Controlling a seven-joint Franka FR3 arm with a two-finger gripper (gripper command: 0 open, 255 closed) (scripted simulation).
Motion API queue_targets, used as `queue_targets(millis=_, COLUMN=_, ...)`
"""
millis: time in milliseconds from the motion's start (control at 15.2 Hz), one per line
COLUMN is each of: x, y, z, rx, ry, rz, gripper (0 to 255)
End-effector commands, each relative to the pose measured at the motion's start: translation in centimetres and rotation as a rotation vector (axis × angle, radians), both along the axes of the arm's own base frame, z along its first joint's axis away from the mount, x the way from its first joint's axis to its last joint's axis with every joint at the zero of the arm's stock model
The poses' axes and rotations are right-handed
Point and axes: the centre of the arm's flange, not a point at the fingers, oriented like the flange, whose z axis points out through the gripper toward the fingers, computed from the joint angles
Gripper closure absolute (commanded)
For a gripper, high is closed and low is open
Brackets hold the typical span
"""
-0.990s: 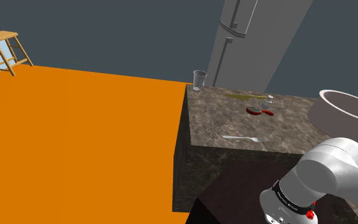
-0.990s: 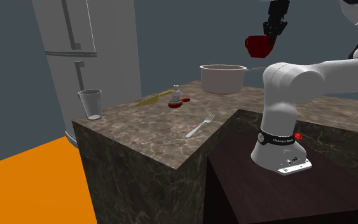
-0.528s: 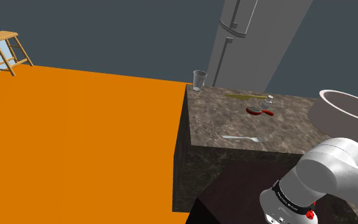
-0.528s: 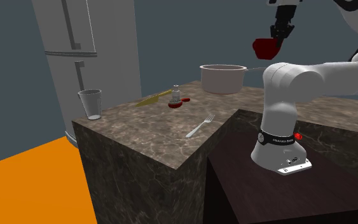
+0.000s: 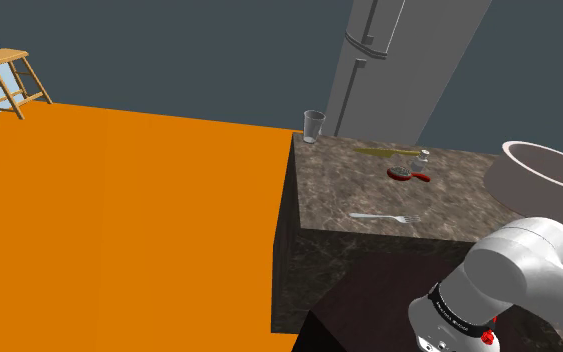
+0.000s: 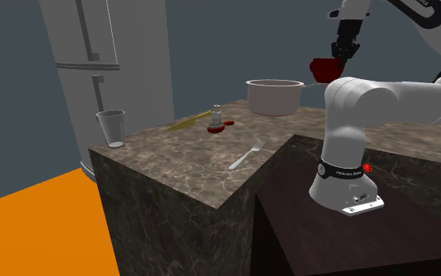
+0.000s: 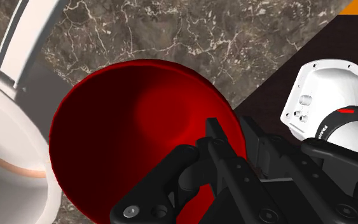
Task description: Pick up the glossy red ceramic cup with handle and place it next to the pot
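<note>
Red glossy cup (image 7: pixel 126 121) is clasped at its rim by the black gripper (image 7: pixel 229 137). A pale pot (image 7: pixel 6 146) is seen lower than the gripper, to one side.

Before me: one dark, white-veined marble counter (image 5: pixel 339 190), its side dropping to a flat orange floor (image 5: pixel 119 220). One tall grey refrigerator (image 5: pixel 379 60) past the counter's far edge. Walls (image 5: pixel 189 50) dark slate-blue. One wooden stool (image 5: pixel 7 80) across the floor, by the wall.
</note>
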Motion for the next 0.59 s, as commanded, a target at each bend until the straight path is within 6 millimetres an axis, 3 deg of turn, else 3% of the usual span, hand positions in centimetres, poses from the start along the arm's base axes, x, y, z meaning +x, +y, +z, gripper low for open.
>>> queue_targets(millis=0, x=0.0, y=0.0, z=-1.1, rx=-0.001, ry=0.0, rz=0.0, gripper=255)
queue_targets(millis=528, x=0.0, y=0.0, z=-5.3, rx=-0.001, ry=0.0, rz=0.0, gripper=255)
